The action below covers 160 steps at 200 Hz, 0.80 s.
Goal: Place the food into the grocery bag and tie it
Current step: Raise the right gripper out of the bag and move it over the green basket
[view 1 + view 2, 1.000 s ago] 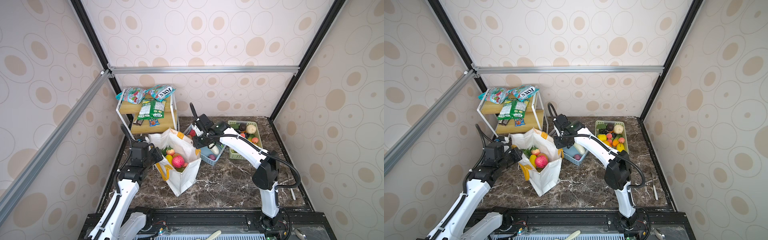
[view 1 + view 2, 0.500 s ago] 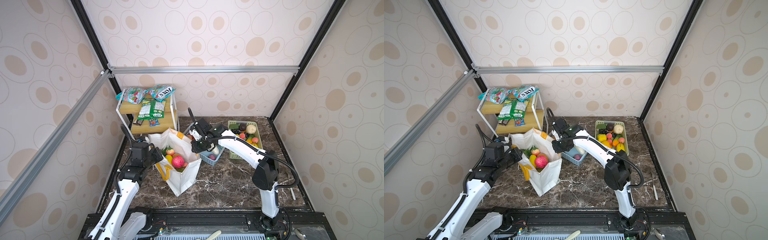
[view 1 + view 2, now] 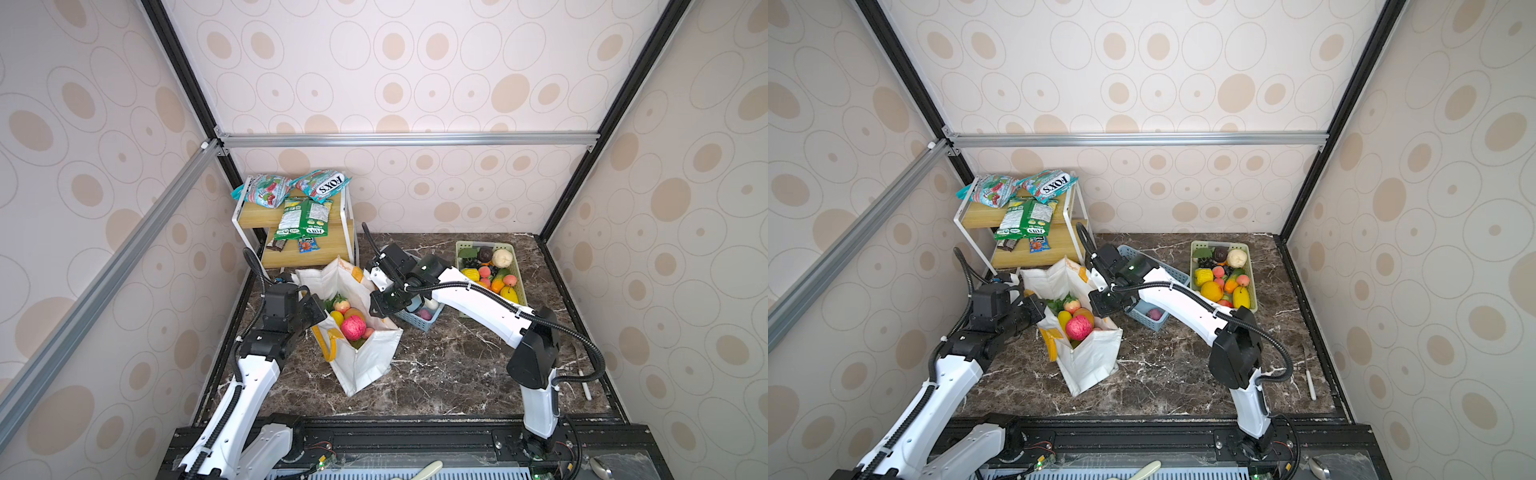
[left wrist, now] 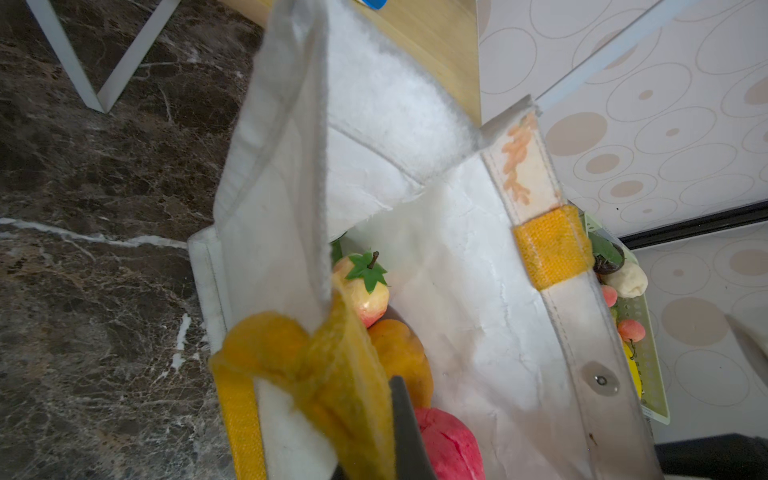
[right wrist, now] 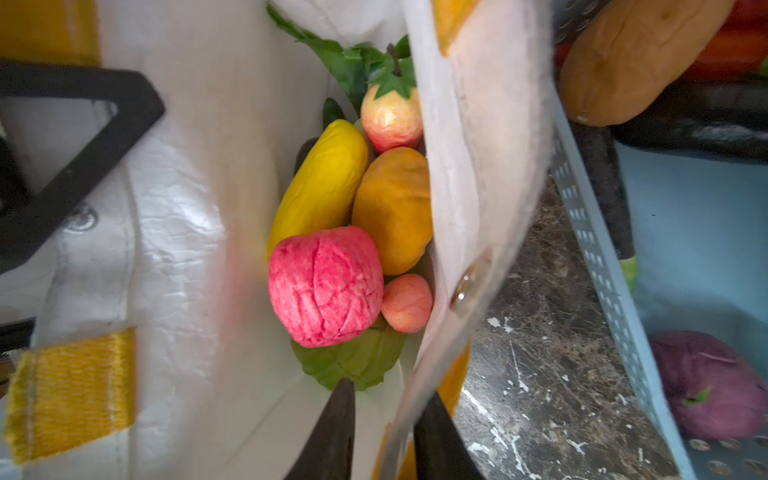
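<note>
And there stood the grocery bag (image 3: 365,361), upright on the marble table (image 3: 436,374), mouth wide open. The left gripper (image 3: 315,311) was at the bag's rim on the left arm's side, claw pressed together and pinching the yellow handle (image 4: 332,353), which was bunched up against the white fabric. Across the mouth, the right gripper (image 5: 386,401) sat on the opposite rim with one finger inside the bag and one outside, the white wall running between them. The gap was narrow, but whether they truly bit the fabric, I could not tell.

Inside the bag a pink-red fruit (image 5: 326,286) lay on top, touching a yellow fruit (image 5: 320,183) and an orange fruit (image 5: 395,208). A small peach (image 5: 406,302) was tucked beside it, a blushed apple (image 5: 390,120) lay deeper in, and a green leaf (image 5: 353,365) showed underneath.

Just beside the bag, on the right gripper's side, the blue basket (image 3: 419,326) held a purple vegetable (image 5: 710,386). Farther from the bag on that same side, the green basket (image 3: 1192,266) was loaded with more food (image 3: 1212,291). Behind the bag stood the wooden shelf (image 3: 316,253) with snack packets (image 3: 305,216).
</note>
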Tool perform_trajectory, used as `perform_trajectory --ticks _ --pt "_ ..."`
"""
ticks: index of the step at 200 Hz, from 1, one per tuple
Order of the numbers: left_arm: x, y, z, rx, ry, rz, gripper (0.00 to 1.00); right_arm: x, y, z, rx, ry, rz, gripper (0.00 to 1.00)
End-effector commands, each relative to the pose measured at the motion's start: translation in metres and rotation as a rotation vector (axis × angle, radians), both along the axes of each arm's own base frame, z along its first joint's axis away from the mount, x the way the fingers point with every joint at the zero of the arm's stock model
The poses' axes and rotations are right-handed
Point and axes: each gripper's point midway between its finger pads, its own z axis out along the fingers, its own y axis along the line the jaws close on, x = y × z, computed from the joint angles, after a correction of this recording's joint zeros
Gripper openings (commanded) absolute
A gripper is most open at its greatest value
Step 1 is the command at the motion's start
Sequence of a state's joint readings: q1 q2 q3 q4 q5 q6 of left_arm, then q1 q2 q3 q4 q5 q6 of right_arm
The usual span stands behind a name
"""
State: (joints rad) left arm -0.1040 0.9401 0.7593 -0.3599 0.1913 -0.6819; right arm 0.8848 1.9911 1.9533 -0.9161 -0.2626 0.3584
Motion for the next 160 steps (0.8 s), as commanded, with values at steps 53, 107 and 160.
perform_trajectory --ticks 53,107,160 --pt "0.015 0.001 0.021 0.020 -0.049 -0.009 0.00 -0.038 0.005 0.020 0.070 0.083 0.109 0.30" --pt "0.015 0.003 0.019 0.018 -0.042 0.006 0.00 -0.029 -0.002 0.027 0.039 0.053 0.115 0.40" --pt "0.016 0.004 0.020 0.023 -0.044 0.007 0.00 0.012 -0.040 0.045 0.016 -0.027 -0.021 0.54"
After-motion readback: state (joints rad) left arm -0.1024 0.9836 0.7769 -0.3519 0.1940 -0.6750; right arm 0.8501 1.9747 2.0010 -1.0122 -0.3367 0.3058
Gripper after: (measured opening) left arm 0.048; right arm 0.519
